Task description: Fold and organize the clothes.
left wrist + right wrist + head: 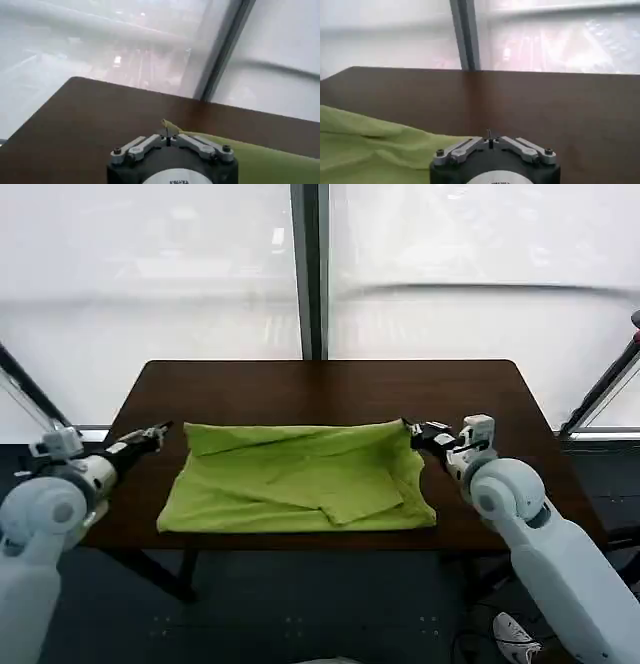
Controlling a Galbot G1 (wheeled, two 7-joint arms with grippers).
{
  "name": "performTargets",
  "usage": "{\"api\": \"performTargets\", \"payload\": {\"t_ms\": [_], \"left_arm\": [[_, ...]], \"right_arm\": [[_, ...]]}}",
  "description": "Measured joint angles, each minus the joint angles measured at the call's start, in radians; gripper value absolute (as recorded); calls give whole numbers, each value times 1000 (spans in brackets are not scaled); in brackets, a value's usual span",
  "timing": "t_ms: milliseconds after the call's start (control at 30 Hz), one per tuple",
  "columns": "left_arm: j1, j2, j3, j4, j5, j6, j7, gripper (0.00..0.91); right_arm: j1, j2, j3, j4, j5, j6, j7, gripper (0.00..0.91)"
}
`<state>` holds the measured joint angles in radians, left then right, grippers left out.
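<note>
The lime yellow-green T-shirt (300,479) lies partly folded in the middle of the dark brown table (330,389), with one flap laid across its front. My left gripper (160,430) hovers low at the shirt's far left corner, jaws shut. In the left wrist view that corner (172,128) pokes up just past my left gripper (167,136); whether the fabric is pinched is hidden. My right gripper (417,430) sits at the shirt's far right corner, jaws shut. The right wrist view has the shirt (380,145) lying beside my right gripper (490,136), with its edge reaching up to the jaw tips.
The table's far edge runs along a frosted window wall with a dark vertical frame post (310,274). Bare tabletop stretches behind the shirt and at both ends. Floor shows below the table's front edge, with a shoe (515,636) at the lower right.
</note>
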<state>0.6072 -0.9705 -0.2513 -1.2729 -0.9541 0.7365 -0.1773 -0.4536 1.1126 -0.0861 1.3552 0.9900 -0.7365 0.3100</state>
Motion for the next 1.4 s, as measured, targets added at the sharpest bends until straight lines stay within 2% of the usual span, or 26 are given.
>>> {"api": "performTargets", "payload": {"t_ms": [100, 133, 167, 233, 333, 400, 433, 467, 500, 533, 567, 667, 833, 867, 900, 1000, 1200, 1400], "left_arm": [[-1, -7, 1, 17, 18, -4, 5, 702], [-2, -9, 1, 20, 19, -4, 6, 702], [-2, -10, 2, 22, 20, -4, 6, 653], [-3, -11, 3, 24, 26, -4, 7, 634], [-1, -11, 3, 26, 30, -4, 9, 624], [4, -11, 3, 25, 33, -4, 10, 575], [5, -11, 3, 25, 34, -5, 11, 566], [6, -11, 2, 25, 35, -5, 11, 507], [8, -11, 2, 24, 37, -5, 12, 371], [8, -11, 1, 24, 37, -5, 12, 341], [10, -10, 0, 23, 38, -5, 12, 312], [12, -9, -1, 20, 38, -5, 12, 185], [16, -9, -1, 17, 38, -3, 12, 146], [17, -10, -1, 15, 38, -3, 12, 98], [19, -10, -2, 12, 38, -2, 14, 88], [24, -10, -2, 1, 38, -1, 20, 0], [26, -7, -2, -19, 19, 4, 24, 0], [36, -3, -19, -52, -6, 5, 19, 0]], "right_arm": [[-6, -5, 7, 8, 1, 0, 0, 653], [-8, -5, 10, 10, 1, 0, 0, 624], [-10, -5, 12, 11, 1, 0, 0, 595], [-14, -6, 15, 14, 1, 0, 1, 575], [-19, -9, 22, 20, 1, 0, 1, 458], [-20, -11, 25, 23, 1, 0, 1, 380], [-21, -12, 27, 24, 1, 0, 1, 371], [-21, -12, 28, 26, 1, 0, 1, 371], [-22, -13, 30, 27, 1, 0, 1, 263], [-23, -13, 32, 29, 1, 0, 1, 137], [-25, -13, 35, 32, 2, 0, 0, 98], [-30, -13, 42, 39, 3, 0, -2, 68], [-47, -17, 57, 60, 3, 0, -12, 0], [-52, -21, 61, 68, 3, 0, -18, 0], [-56, -24, 64, 73, 3, 1, -22, 0], [-74, -34, 76, 101, 3, 45, -33, 0], [-109, -50, 110, 161, 0, 110, -48, 0], [-162, -73, 151, 230, -5, 124, -54, 0]]}}
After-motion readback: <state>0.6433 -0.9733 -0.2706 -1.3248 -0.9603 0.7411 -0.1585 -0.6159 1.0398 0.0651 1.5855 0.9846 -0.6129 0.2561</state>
